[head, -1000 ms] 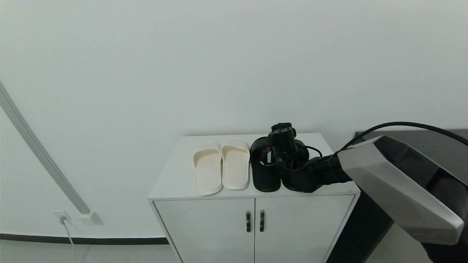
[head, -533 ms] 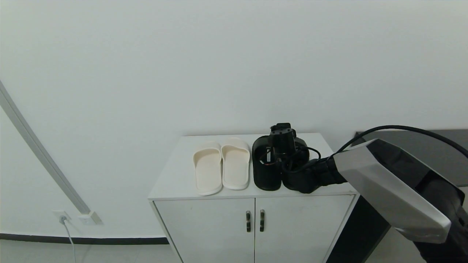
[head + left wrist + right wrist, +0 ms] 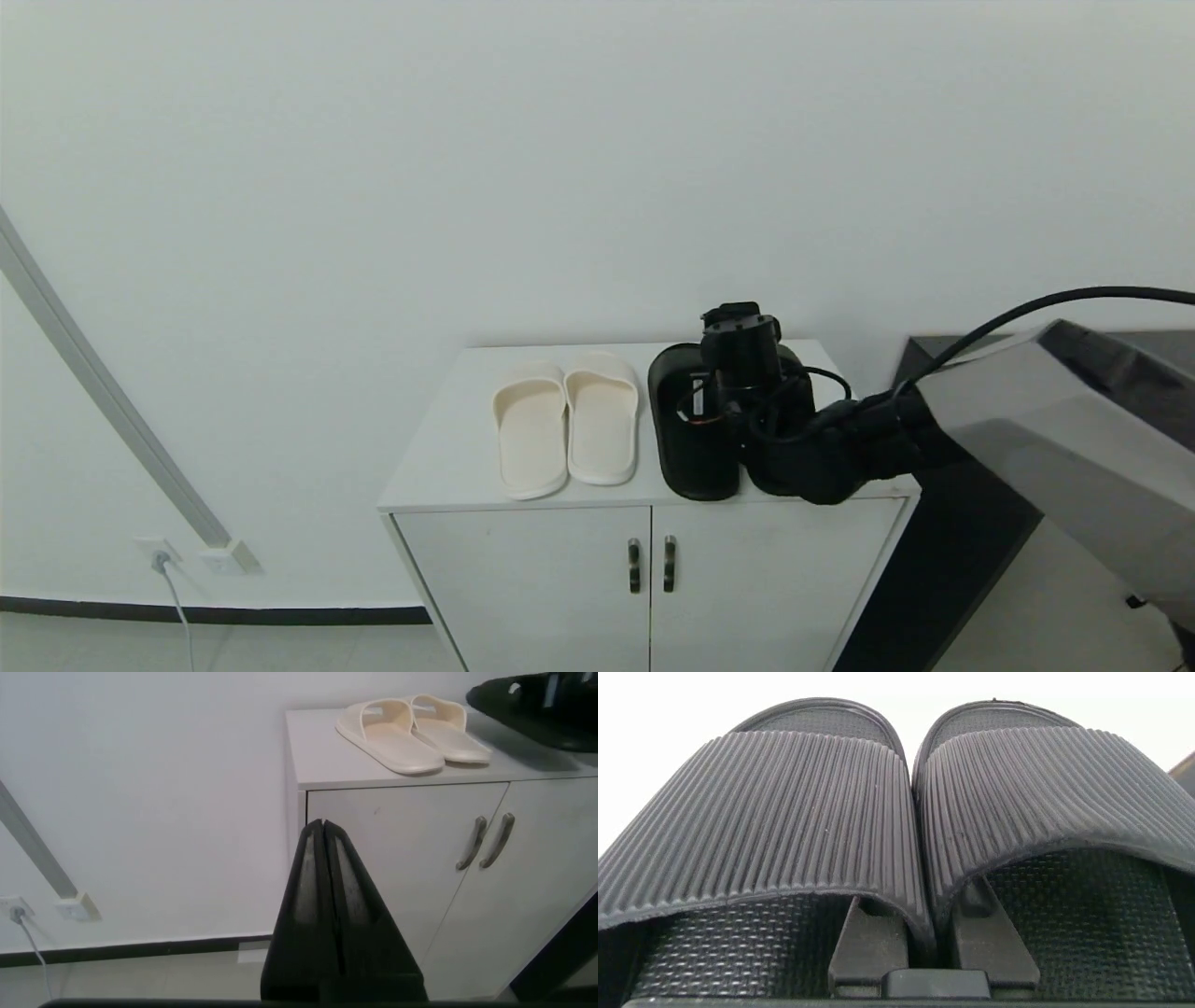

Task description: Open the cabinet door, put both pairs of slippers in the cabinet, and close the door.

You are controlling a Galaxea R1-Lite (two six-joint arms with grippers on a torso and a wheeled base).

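A pair of black slippers (image 3: pixel 691 439) is held just above the right of the white cabinet's top (image 3: pixel 439 457), its heels over the front edge. My right gripper (image 3: pixel 721 397) is shut on the black slippers, its fingers (image 3: pixel 864 943) under the ribbed straps (image 3: pixel 785 812) and pinching the two inner strap edges together. A cream pair of slippers (image 3: pixel 565 429) lies flat to the left of the black pair. Both cabinet doors are closed, with their handles (image 3: pixel 652 565) side by side. My left gripper (image 3: pixel 324 859) is shut and holds nothing, low down and off the cabinet's left front corner (image 3: pixel 299 784).
The wall rises directly behind the cabinet. A grey conduit (image 3: pixel 93 373) runs diagonally down to a wall socket with a cable (image 3: pixel 157 558) at lower left. A dark surface (image 3: pixel 938 350) stands close to the cabinet's right side. Bare floor lies in front of the doors.
My right arm has shifted right and lifted slightly, drawing the black slippers right and toward the front edge. The cream slippers and the doors have not moved.
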